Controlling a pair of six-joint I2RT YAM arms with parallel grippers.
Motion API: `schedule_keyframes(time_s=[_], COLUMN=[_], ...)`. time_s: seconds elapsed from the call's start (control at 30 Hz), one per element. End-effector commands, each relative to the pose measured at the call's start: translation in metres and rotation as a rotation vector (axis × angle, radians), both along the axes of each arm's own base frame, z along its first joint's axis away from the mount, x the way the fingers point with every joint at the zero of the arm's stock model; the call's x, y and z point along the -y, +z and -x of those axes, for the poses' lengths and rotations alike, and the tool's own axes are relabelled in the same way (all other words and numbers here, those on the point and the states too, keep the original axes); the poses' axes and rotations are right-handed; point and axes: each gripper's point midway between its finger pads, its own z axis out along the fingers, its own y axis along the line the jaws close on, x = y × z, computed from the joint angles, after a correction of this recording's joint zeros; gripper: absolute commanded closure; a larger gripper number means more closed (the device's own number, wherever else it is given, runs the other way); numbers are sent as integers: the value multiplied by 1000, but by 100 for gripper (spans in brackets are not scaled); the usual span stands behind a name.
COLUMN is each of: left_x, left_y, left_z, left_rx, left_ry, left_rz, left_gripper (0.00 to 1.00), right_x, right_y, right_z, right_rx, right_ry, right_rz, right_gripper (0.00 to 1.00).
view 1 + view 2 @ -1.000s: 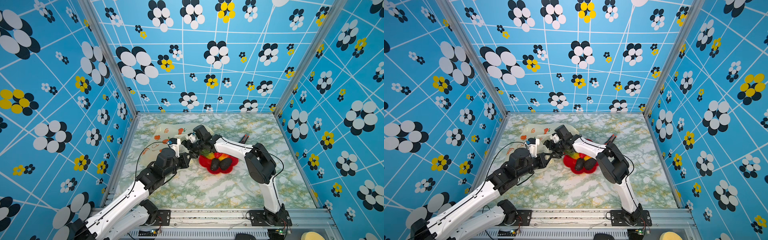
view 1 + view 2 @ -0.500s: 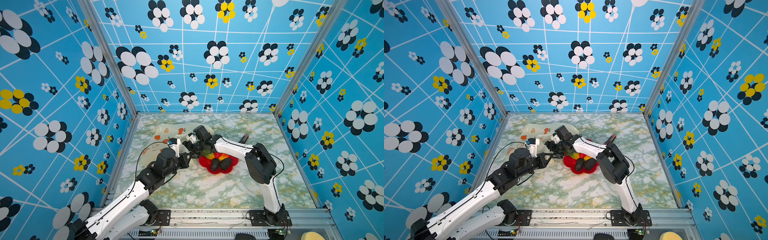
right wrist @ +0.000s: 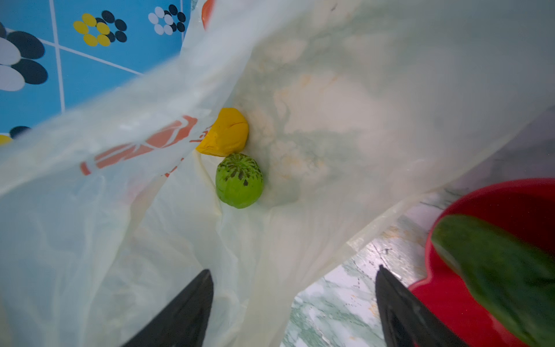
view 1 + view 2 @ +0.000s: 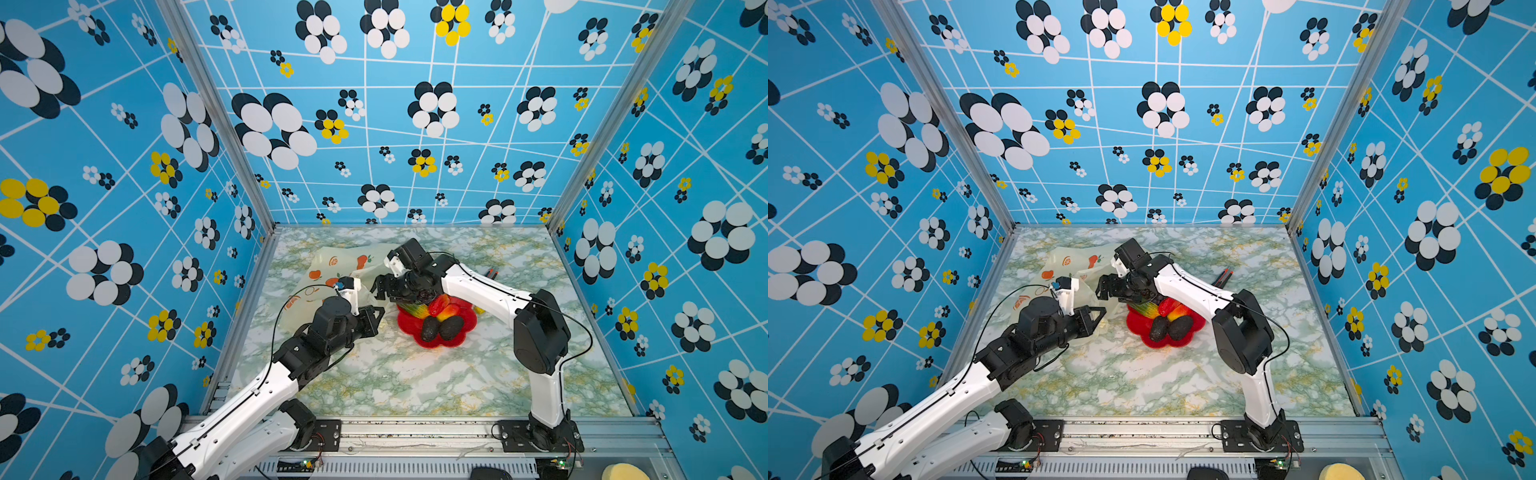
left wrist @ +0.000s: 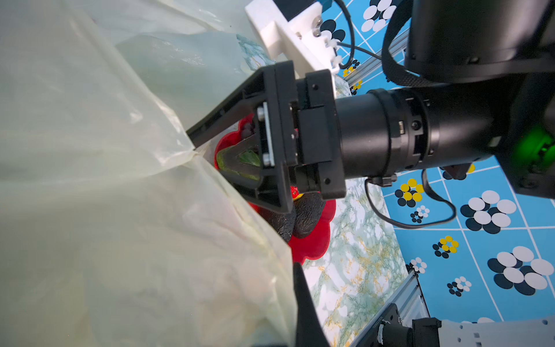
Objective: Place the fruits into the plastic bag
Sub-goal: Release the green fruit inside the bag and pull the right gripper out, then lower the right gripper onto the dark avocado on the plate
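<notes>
Though set against the frames of a second ago, found only the right arm shifted: same left arm pose, same lie of the bag. Noted left gripper (image 4: 377, 318) pinched shut on the rim of the plastic bag (image 4: 328, 270), left of centre in both top views, and right gripper (image 3: 293, 270) spread wide and empty at the bag's mouth. Counted a yellow fruit (image 3: 225, 132) and a green fruit (image 3: 239, 180) inside the bag, touching; left on the red plate (image 4: 465, 324) at centre frame, two dark oval fruits (image 4: 451, 327), a green cucumber and a red-orange fruit (image 4: 437, 305).
</notes>
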Motion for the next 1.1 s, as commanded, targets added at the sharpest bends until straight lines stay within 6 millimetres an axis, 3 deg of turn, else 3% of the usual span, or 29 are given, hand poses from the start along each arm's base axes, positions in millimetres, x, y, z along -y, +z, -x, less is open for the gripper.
schedule_keyframes(time_s=[0.0, 0.17, 0.3, 0.4, 0.63, 0.67, 1.07], left_x=[1, 2, 4, 7, 13, 13, 17], left_y=[0, -1, -3, -2, -2, -1, -2], left_z=[0, -2, -4, -6, -4, -4, -3], left_rx=[9, 10, 4, 3, 1, 1, 5], left_ry=[4, 7, 5, 0, -9, -10, -22], left_rz=[7, 5, 2, 8, 7, 6, 1], left_gripper=[100, 100, 100, 100, 100, 100, 100], right_x=[25, 53, 87, 119, 164, 171, 193], right_y=[23, 32, 29, 18, -11, -22, -56], right_z=[-2, -1, -2, -3, 8, 15, 40], right_rx=[110, 239, 281, 225, 103, 66, -110], right_ry=[27, 122, 152, 109, 24, 20, -85], right_rz=[100, 234, 393, 494, 548, 562, 519], right_gripper=[14, 14, 12, 12, 9, 8, 6])
